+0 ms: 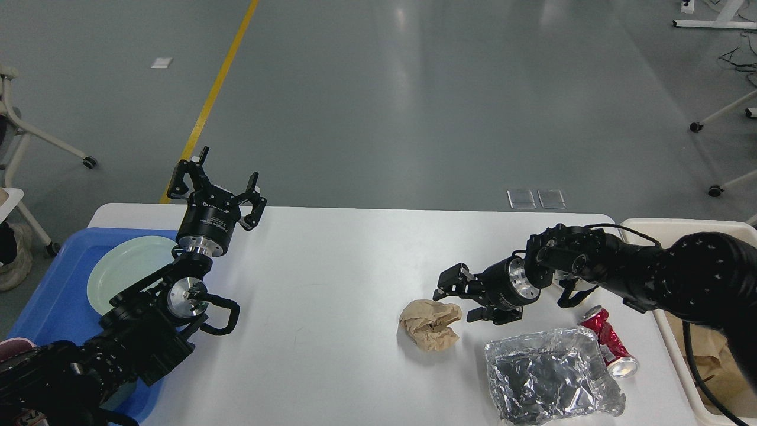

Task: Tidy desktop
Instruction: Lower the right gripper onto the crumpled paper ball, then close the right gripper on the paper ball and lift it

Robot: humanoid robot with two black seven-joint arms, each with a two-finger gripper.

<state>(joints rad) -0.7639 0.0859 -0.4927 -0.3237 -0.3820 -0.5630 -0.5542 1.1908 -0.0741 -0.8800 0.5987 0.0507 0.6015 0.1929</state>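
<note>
Our right gripper point(458, 299), fingers spread wide, hovers at three o'clock of the crumpled paper point(430, 324) on the desktop point(331, 278), apparently lined up to grab it. Our left gripper point(216, 183) waits open, raised.

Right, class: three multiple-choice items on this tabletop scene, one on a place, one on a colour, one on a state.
1. Where is the pale green plate?
A. in the blue tray
B. on the bare desktop
C. in the cream bin

2. What colour is the crushed can?
A. blue
B. red
C. green

3. How is the right pincer?
A. shut on the can
B. shut on the foil container
C. open beside the crumpled brown paper

Answers: 1 A, tray rim surrounds the plate; 2 B, its body is red; 3 C, fingers spread, holding nothing.
</note>
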